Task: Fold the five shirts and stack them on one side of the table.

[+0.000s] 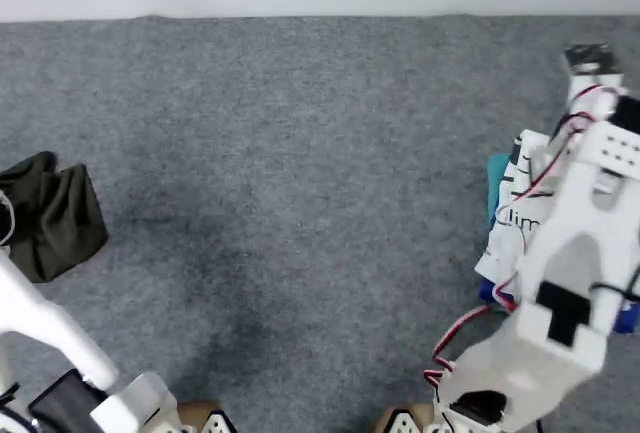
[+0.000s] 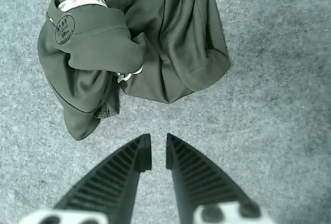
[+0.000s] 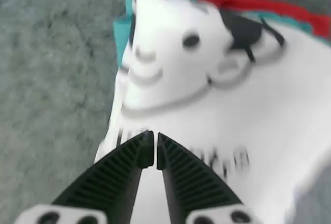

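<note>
While the left gripper [image 2: 153, 154] is hanging over the grey table [image 1: 300, 153], its fingers [image 2: 129, 169] are sitting almost together, leaving a slim gap at the tips and gripping nothing. A crumpled dark green shirt [image 2: 155, 48] is lying just beyond those tips, apart from them. Seen from the high view, it is resting at the table's 9 o'clock edge, and the left arm [image 1: 45, 328] is standing at about 7 o'clock. Over at 3 o'clock, the right gripper [image 3: 155, 149] is hanging over a white printed shirt [image 3: 217, 115], its fingers pressing together and pinching nothing. That white shirt is topping a stack [image 1: 505, 253], with a teal shirt [image 3: 121, 32] and a red shirt [image 3: 248, 1] showing from beneath it.
</note>
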Robot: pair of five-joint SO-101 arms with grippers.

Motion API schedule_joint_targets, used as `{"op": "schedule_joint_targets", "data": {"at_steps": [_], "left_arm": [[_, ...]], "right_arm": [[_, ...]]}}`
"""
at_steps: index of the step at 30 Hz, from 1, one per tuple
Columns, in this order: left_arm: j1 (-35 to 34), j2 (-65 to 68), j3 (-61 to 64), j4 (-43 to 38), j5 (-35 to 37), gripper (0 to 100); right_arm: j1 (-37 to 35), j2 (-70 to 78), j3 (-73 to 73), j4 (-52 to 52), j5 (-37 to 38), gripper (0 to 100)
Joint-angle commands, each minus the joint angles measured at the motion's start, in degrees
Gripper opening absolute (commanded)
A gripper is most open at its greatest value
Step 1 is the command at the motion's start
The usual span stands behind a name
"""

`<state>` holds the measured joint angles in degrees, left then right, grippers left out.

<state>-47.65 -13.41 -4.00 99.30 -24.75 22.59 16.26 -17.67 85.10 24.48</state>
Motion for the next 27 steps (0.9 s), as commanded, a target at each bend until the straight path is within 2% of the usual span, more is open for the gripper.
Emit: {"op": "schedule_joint_targets", "data": {"at_steps": [1, 4, 8, 13, 17, 20, 24, 27], "left_arm": [[0.4, -2.5, -0.3, 0.5, -0.6, 6], [0.2, -2.5, -0.3, 0.6, -0.7, 6], [0.1, -2.5, -0.3, 0.6, -0.7, 6], [0.4, -2.5, -0.3, 0.7, -0.4, 6], [0.3, -2.5, -0.3, 0.7, -0.4, 6], [0.3, -2.5, -0.3, 0.7, -0.4, 6], [0.4, -2.5, -0.2, 0.7, -0.4, 6], [0.4, -2.5, -0.2, 0.7, -0.4, 6]], "right_arm": [[-1.8, 6.0, -0.5, -7.6, -2.5, 0.9], [-2.2, 6.0, -2.6, -5.7, -4.6, 0.9], [-1.2, -0.2, -9.0, 5.5, -4.1, 0.9], [5.8, -4.7, -9.8, 13.7, -1.7, 0.9], [13.4, -4.3, -9.7, 13.7, 4.7, 0.9], [17.8, -1.3, -9.6, 10.4, 5.6, 0.9], [18.1, 7.5, -9.7, 7.6, 5.6, 0.9], [16.1, 10.1, -11.9, 10.3, 5.6, 0.9]]}}
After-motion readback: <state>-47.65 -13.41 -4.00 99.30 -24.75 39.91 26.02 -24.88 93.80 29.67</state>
